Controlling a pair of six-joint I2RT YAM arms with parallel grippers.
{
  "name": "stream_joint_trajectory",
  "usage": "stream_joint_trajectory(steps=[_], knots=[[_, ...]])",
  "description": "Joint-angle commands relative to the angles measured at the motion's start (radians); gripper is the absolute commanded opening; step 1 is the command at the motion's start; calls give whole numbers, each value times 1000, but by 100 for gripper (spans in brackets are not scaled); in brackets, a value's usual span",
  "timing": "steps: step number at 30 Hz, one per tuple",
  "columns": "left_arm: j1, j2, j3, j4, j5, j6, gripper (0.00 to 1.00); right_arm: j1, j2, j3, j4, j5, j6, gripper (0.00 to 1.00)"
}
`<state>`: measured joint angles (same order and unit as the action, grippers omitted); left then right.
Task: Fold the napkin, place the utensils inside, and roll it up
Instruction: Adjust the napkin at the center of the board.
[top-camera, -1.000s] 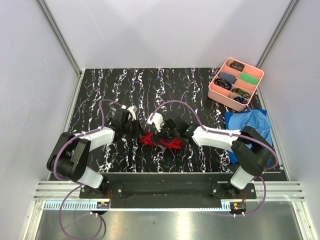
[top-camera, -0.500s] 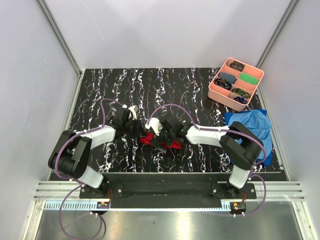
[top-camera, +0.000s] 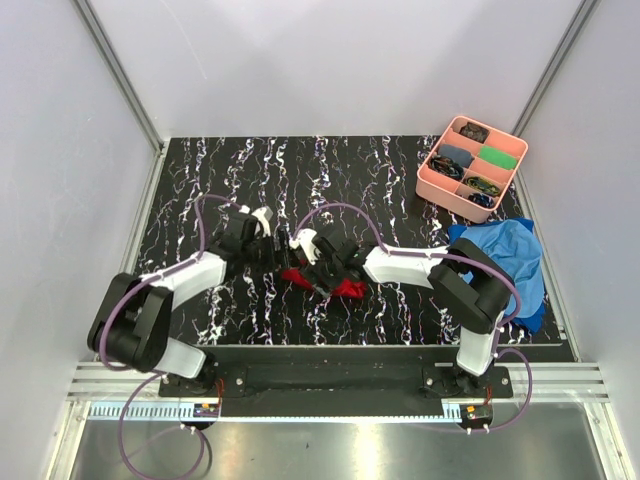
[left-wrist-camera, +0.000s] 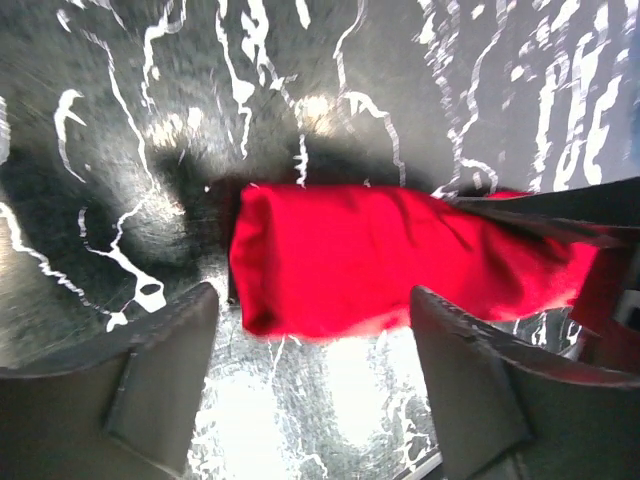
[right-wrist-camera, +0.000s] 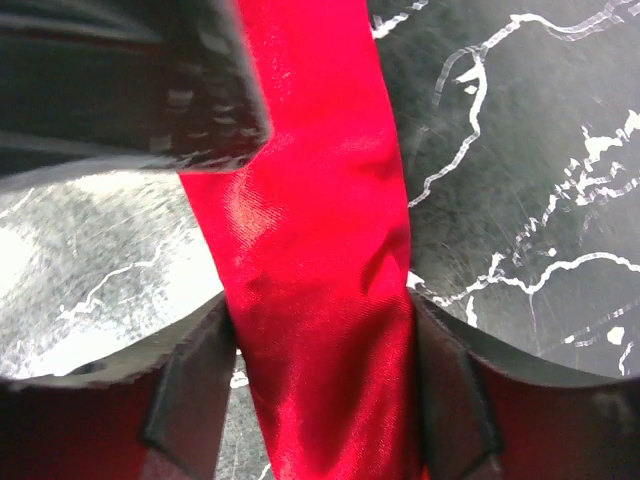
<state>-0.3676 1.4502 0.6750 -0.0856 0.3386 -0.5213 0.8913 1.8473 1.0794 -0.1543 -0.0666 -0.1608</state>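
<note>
rolled-up red napkin (top-camera: 326, 284) on the counter (top-camera: 300, 170) toward the middle of the near edge, left end effector (left-wrist-camera: 315, 312) wide open just off 1 end, right end effector (right-wrist-camera: 320, 335) closing on the roll

We see a black marbled table (top-camera: 350, 170); the rolled red napkin (top-camera: 345, 289) lies near centre; a pink tray (top-camera: 440, 195) at two o'clock; a blue cloth (top-camera: 500, 245) at three.

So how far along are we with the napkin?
Not quite done: the napkin lies as a closed red roll on the table; no utensils show, so they may be wrapped inside. In hand: the right gripper straddles the roll, grip unclear; the left gripper stands open at its end. Left: closing the right gripper on the roll.
</note>
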Motion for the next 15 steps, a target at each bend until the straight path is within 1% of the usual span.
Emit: stream_joint_trajectory(steps=[1,3,7,10,15], knots=[[6,-111,32,-26,-87,-13,88,-2,29,-22,-77,97,99,66],[12,-160,26,-40,-108,-22,93,-2,32,-26,-80,123,125,64],[61,-238,11,-88,-139,-28,97,-28,36,-15,-109,168,246,59],[100,-300,-2,-106,-113,-45,98,-67,27,-9,-128,192,329,59],[133,-395,14,-160,-82,-46,99,-161,41,13,-139,208,432,60]])
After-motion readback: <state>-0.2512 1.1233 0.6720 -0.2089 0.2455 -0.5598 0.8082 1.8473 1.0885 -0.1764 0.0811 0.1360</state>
